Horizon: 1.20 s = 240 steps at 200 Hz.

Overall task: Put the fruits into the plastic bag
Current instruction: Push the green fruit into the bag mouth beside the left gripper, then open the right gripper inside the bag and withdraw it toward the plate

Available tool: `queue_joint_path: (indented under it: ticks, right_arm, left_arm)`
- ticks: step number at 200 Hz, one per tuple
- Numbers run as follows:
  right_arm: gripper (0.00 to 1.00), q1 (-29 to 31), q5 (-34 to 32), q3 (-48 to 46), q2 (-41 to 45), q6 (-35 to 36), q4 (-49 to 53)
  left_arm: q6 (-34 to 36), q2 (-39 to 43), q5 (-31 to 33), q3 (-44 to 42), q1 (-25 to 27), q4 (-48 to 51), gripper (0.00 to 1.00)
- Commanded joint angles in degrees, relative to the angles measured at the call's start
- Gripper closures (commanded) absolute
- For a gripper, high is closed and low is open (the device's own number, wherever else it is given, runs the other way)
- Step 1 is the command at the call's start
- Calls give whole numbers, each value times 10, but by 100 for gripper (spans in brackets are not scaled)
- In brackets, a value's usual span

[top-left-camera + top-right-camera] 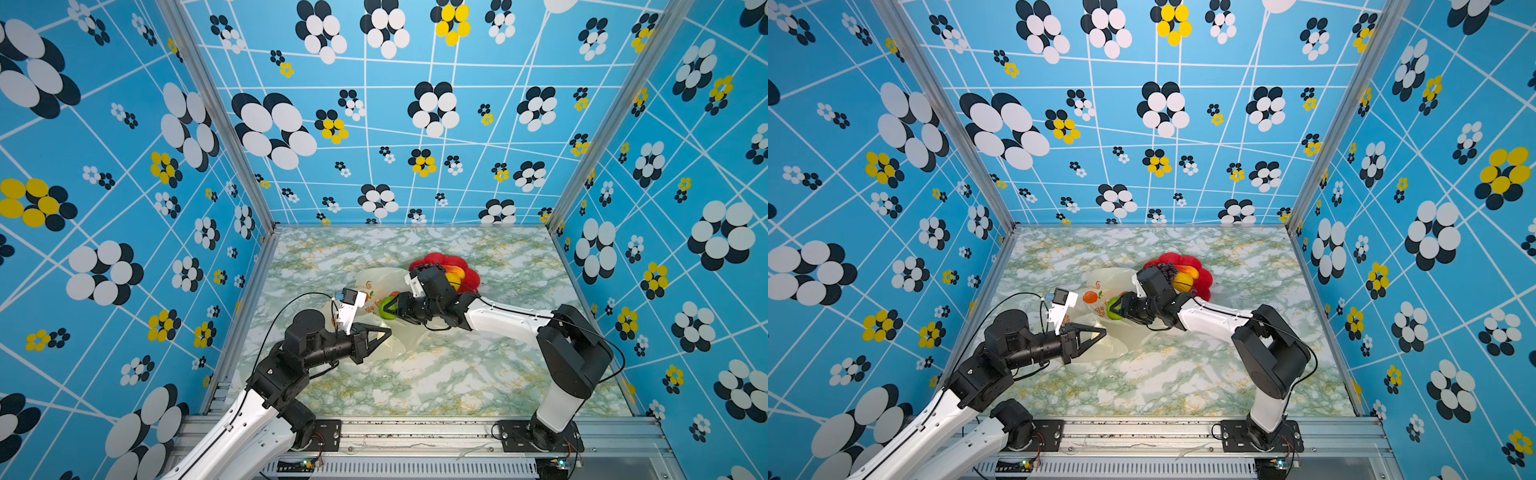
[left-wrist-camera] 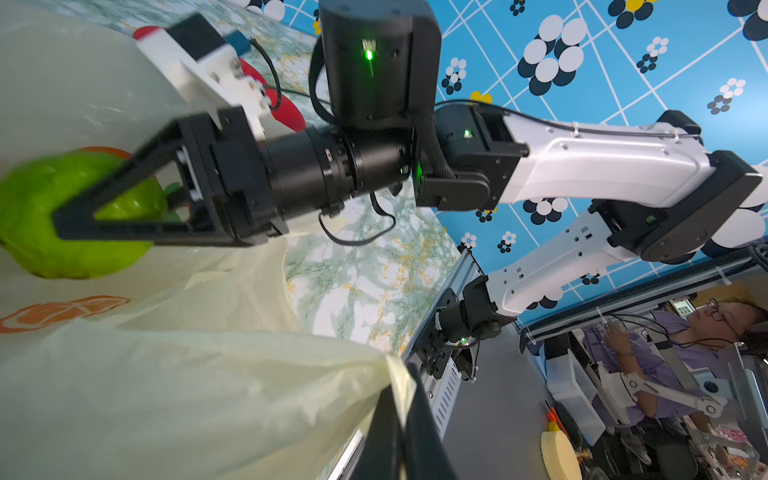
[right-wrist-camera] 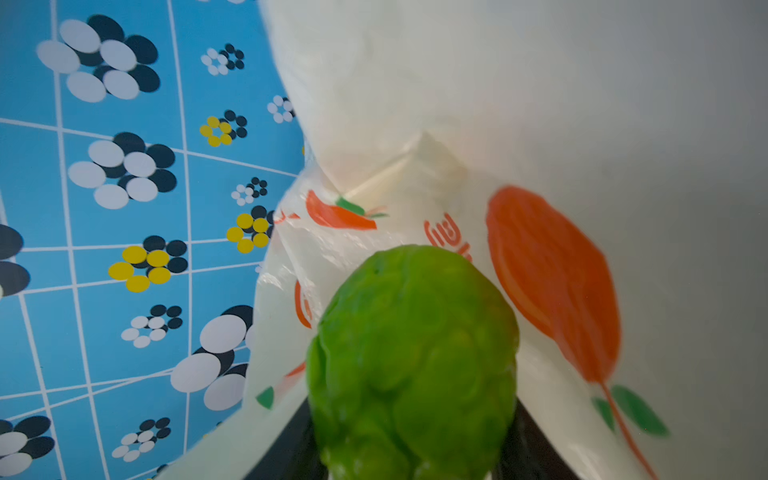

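The plastic bag (image 1: 376,282) lies crumpled at mid-table, cream-white with orange prints. My left gripper (image 1: 388,331) is shut on the bag's near edge; in the left wrist view the film (image 2: 187,395) is pinched between its jaws (image 2: 401,419). My right gripper (image 1: 386,308) is shut on a bumpy green custard apple and holds it at the bag's mouth. In the right wrist view the custard apple sits between the dark fingers with bag film (image 3: 415,104) right behind it. Dark grapes (image 1: 1168,269) and a yellow-red mango (image 1: 1183,280) lie on the plate.
The red flower-shaped plate (image 1: 471,276) stands just behind the right wrist, touching the bag's far side. Blue patterned walls close the marble table (image 1: 457,374) on three sides. A metal rail (image 1: 415,432) with both arm bases runs along the front edge.
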<state>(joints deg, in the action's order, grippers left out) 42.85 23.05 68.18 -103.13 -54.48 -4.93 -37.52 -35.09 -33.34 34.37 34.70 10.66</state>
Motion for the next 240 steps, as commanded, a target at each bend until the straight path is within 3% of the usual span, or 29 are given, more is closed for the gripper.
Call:
queue_joint_path:
  ticks: [1,43,97,133,192,240]
  right_arm:
    - [66,-14,3,84,-9,9,-37]
    - [66,-16,8,114,17,27,-12]
    - [66,-4,21,-51,159,65,106]
    - [67,37,20,-87,213,109,208]
    - [67,84,42,-134,186,100,196]
    - [66,119,63,-99,107,95,182]
  left_arm:
    - [-2,8,-16,-13,8,23,100]
    - [8,53,13,-12,9,60,100]
    - [7,55,17,-15,8,41,100]
    - [7,20,3,-15,9,11,100]
    - [3,26,7,-8,9,2,100]
    - [-1,33,8,-5,10,-4,100]
